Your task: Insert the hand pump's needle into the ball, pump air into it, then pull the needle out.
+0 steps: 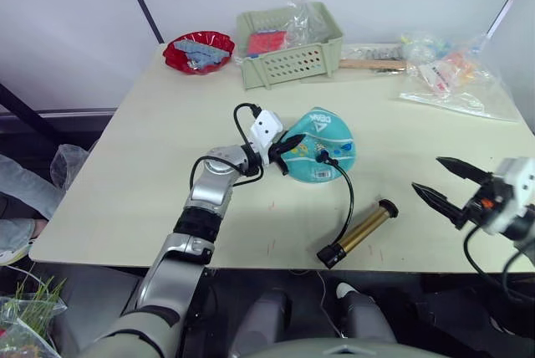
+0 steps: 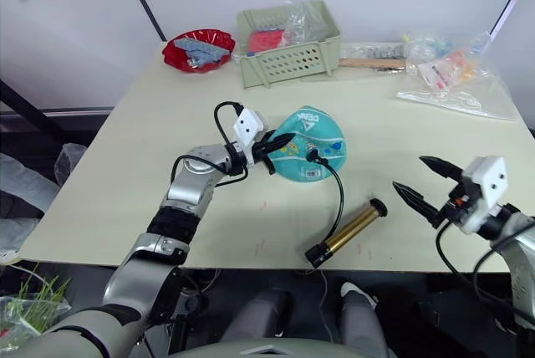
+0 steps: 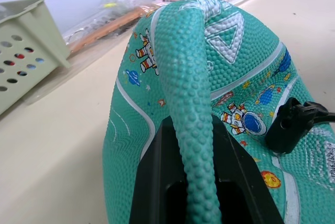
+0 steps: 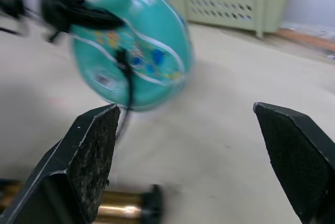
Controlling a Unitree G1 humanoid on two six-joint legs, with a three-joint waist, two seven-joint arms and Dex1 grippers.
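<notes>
The ball [image 3: 220, 93] bears a white triangle logo and a small label, neither legible.

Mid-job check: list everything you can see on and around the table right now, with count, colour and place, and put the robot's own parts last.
ball: one, teal, deflated and folded, table centre.
hand pump: one, gold-bronze with black ends, lying near the table's front edge, hose running to the ball.
needle fitting: one, black, seated on the ball; the pin itself is hidden.
bowl: one, red, back left.
basket: one, pale green, back centre.
plastic bags: several, clear, back right.
table: one, cream.
left end effector: black fingers pinching a fold of the ball.
right end effector: black fingers spread, above the table's right part.
</notes>
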